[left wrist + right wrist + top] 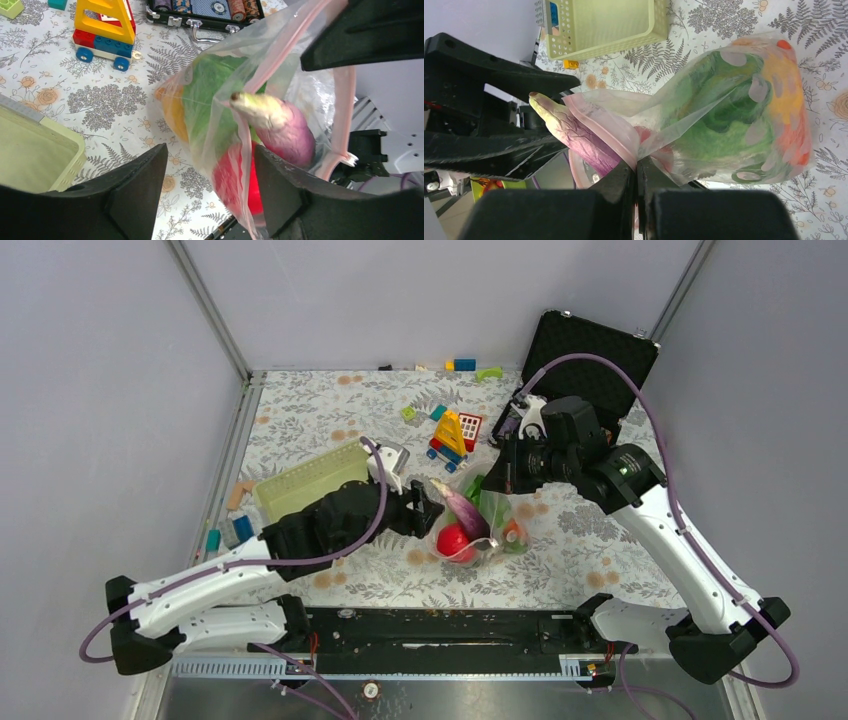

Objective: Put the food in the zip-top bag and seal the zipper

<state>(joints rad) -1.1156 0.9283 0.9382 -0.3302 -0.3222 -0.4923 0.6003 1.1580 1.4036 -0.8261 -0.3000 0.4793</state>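
Now the right hand (636, 169) pinches the zip-top bag (729, 100) at its mouth; the left hand (210, 165) gapes wide around it; a purple toy vegetable (292, 137) protrudes.

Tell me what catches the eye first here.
A clear plastic zip-top bag stuffed with green, red and orange toy food is held mid-table, a purple toy vegetable poking out of its pink-edged mouth. The right gripper pinches the bag's edge; the left gripper stands open astride it.
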